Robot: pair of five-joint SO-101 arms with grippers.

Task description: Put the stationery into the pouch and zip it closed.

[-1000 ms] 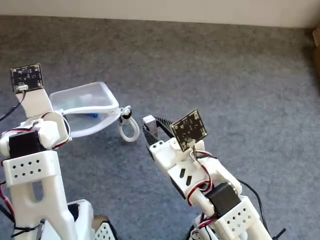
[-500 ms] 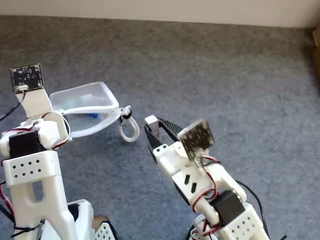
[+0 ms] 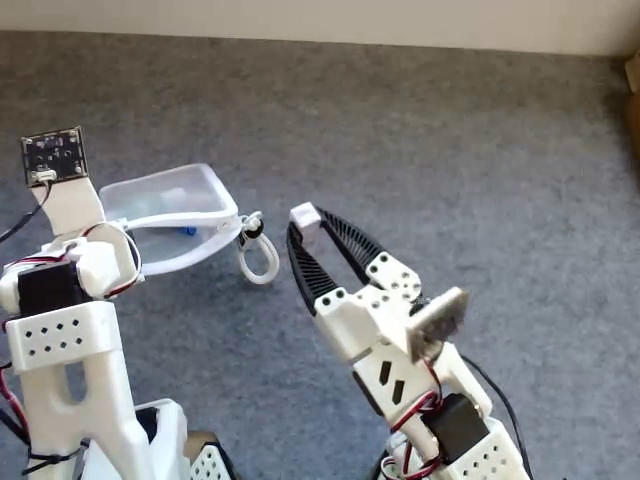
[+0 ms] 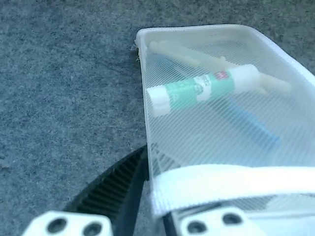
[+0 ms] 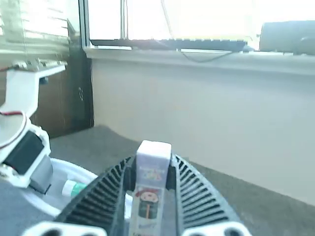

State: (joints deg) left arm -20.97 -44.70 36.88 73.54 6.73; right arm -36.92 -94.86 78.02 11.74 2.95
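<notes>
On the grey carpet (image 3: 450,130), the limp pouch (image 3: 175,216) is pinched at its rim by the left gripper (image 4: 150,167), and an eraser (image 3: 303,216), judged light and stiff, is clamped by its sides near the pouch in the right gripper (image 3: 305,226).

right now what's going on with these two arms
The left gripper holds the pouch by its edge on the grey surface. A green-and-white stick and a blue item already lie inside. The right gripper is shut on a small white block, held up beside the pouch's ring and not yet in the pouch.
</notes>
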